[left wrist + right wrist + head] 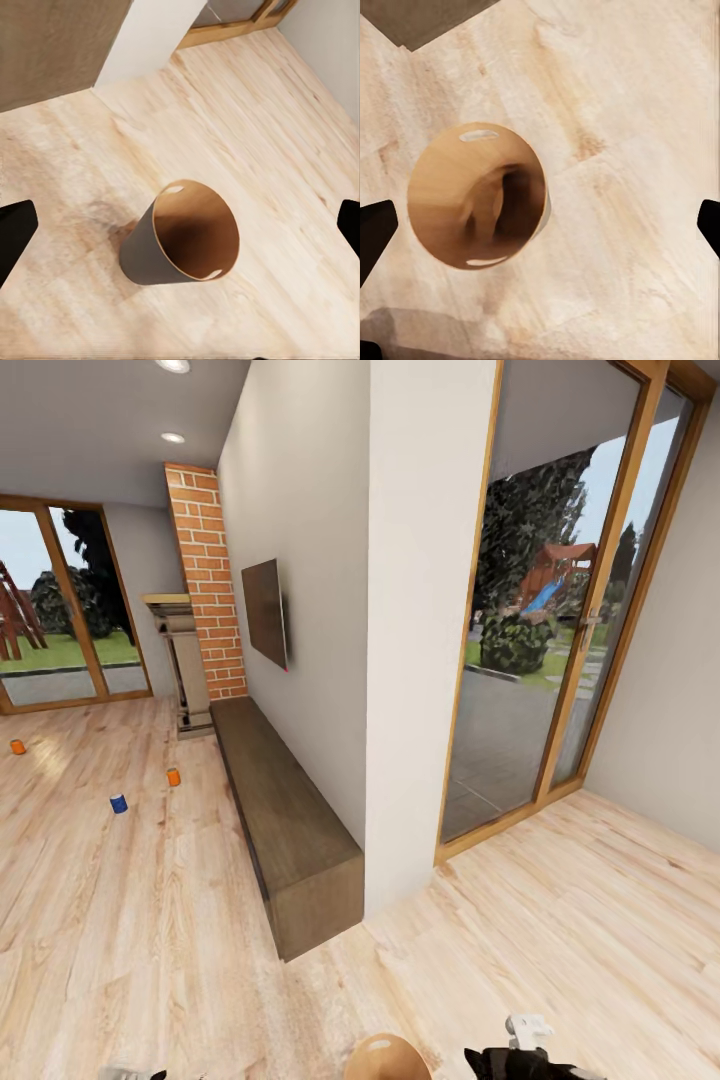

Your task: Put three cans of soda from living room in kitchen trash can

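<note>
Orange cans [173,777] (one blue [119,803]), red-brick fireplace [208,580]

Head camera is looking forward and down across the plank floor [130,920] toward the low cabinet [285,830]. Both wrist cameras are facing down, close above, sharing the tash can [184,236] [472,195] and surrounding floor.

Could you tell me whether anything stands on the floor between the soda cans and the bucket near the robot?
Nothing visible does. The blue can and two orange cans stand on open plank floor, with the low cabinet off to one side. The bucket stands upright below both open grippers.
</note>
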Controlling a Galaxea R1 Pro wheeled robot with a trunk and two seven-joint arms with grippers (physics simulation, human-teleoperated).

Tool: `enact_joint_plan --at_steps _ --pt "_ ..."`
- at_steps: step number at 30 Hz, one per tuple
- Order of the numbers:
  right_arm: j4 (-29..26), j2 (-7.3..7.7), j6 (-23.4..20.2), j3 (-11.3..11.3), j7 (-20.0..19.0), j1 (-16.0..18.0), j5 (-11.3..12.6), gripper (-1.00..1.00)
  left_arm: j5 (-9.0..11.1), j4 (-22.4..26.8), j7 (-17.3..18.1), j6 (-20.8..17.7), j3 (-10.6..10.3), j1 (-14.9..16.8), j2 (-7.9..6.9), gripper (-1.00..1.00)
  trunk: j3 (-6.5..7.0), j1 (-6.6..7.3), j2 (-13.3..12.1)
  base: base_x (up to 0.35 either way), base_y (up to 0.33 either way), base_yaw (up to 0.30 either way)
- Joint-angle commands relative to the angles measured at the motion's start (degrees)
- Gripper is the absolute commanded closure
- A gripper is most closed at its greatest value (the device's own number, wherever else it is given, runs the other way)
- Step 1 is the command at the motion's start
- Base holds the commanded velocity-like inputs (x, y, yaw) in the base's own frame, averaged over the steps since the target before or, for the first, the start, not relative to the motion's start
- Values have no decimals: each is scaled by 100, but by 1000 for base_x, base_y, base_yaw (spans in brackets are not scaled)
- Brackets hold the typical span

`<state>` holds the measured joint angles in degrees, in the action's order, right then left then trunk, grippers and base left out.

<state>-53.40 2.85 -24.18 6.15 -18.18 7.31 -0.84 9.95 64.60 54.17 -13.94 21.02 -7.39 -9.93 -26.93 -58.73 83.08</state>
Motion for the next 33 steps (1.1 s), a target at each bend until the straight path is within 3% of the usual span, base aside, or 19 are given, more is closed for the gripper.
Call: enact_joint_plan --at_steps 1,4,5,6,14,21,33 --pt "33 -4 -2 -7 33 33 -5 -100 0 33 33 -1 -2 -33 -33 -100 0 0 0 0 0 0" --pt "129 -17 -3 -20 130 130 -13 -100 -3 129 130 -19 -2 -118 -130 -100 0 0 0 0 0 0" --pt "448 -25 -1 -25 986 1067 -16 -100 -1 350 2312 -39 -2 -126 -369 -100 0 0 0 0 0 0" --pt "664 -40 4 -29 1007 1236 -18 -100 2 378 2393 -52 -2 -131 -439 -100 0 0 0 0 0 0" --pt "1541 -150 29 -34 1288 1820 -21 -100 3 415 2527 -52 6 -139 -559 -100 0 0 0 0 0 0" --pt "2526 -230 457 -35 1546 2271 -22 -100 0 413 2545 -50 13 -140 -570 -100 0 0 0 0 0 0" --pt "3004 -332 652 -35 1572 2389 -22 -100 6 413 2546 -48 16 -140 -571 -100 0 0 0 0 0 0"
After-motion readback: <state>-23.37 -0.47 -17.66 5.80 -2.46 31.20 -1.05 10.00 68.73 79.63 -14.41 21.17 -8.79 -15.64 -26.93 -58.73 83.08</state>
